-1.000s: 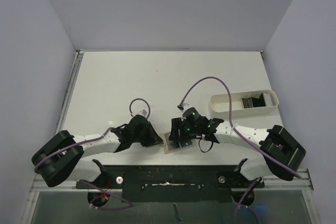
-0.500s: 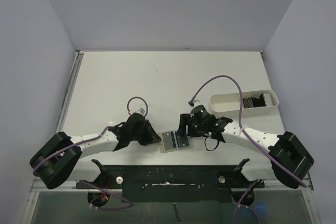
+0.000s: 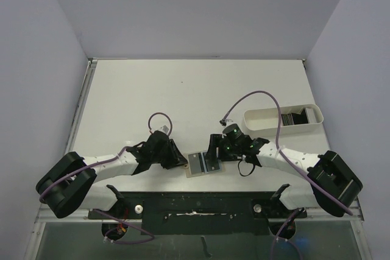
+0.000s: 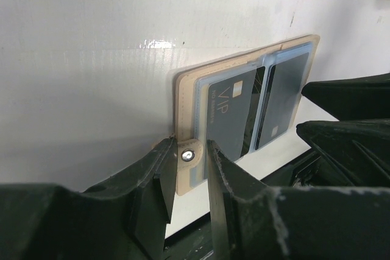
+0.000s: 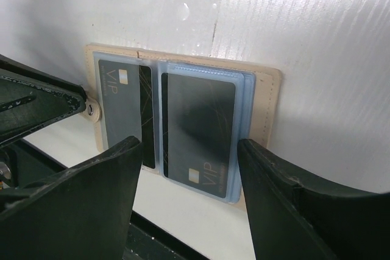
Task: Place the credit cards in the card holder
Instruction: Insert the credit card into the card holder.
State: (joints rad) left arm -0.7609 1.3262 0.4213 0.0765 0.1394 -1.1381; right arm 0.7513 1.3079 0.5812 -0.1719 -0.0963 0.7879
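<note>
1. Table (image 3: 183,95): the working area sits at the near edge, just beyond the dark base rail (image 3: 195,206). I judge there is little margin on that side. Free travel lies toward the far side and to the right.

2. Right arm: one second ago it hung directly over the card holder and hid it. It has since pulled back to the right and now stands over the holder's right half. The right gripper (image 3: 214,148) is spread wide and carries nothing. In the right wrist view both fingers flank the holder's right-hand card.

3. Tray (image 3: 262,127): it stands well apart, to the right rear, and more credit cards (image 3: 292,117) stand inside it. The task is therefore not finished, in my judgement. The purple cable (image 3: 250,95) arches over the route to the tray.

4. Card holder (image 3: 204,164): it lies open and flat between the two grippers, with its lining up.

5. Inserted cards: the withdrawal exposes two dark cards seated in the pockets. One marked VIP (image 5: 119,108) sits in the left half, and one (image 5: 198,126) sits in the right half under clear sleeves. I read this as an insertion just completed.

6. Left gripper (image 4: 186,168): it is set narrow and pinches the tab bearing the snap stud (image 4: 187,156), which pins the holder in place.
</note>
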